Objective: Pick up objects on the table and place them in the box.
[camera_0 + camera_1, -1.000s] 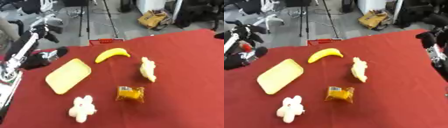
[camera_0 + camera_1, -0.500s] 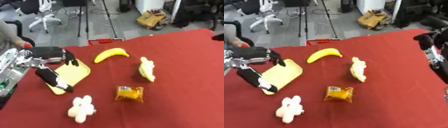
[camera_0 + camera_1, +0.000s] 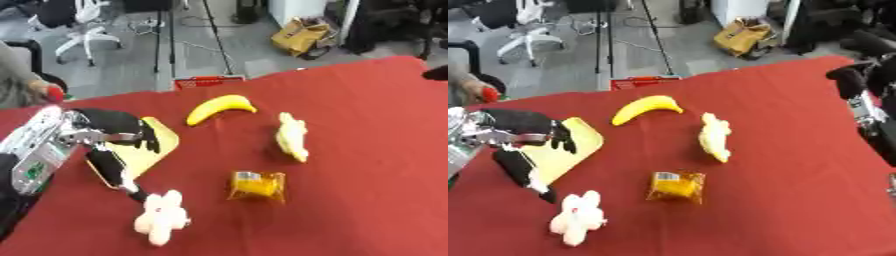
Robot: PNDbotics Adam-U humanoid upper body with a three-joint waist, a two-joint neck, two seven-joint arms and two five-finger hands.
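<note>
Left eye view: left hand (image 3: 109, 145) open over yellow tray (image 3: 166, 141), reaching; next, down onto white toy (image 3: 162, 218) to grasp.

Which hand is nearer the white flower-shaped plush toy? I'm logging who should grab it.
Left. The left hand hovers open just above-left of the white flower-shaped plush toy; the right hand sits far off at the table's right edge.

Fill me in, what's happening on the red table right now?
The left robot hand is over the flat yellow tray at the table's left, fingers spread open, holding nothing. Its thumb reaches toward the white plush toy. The banana, the pale yellow toy and the orange packet lie untouched on the red cloth. The right arm shows only at the right edge; a red box is visible at the table's far edge.
</note>
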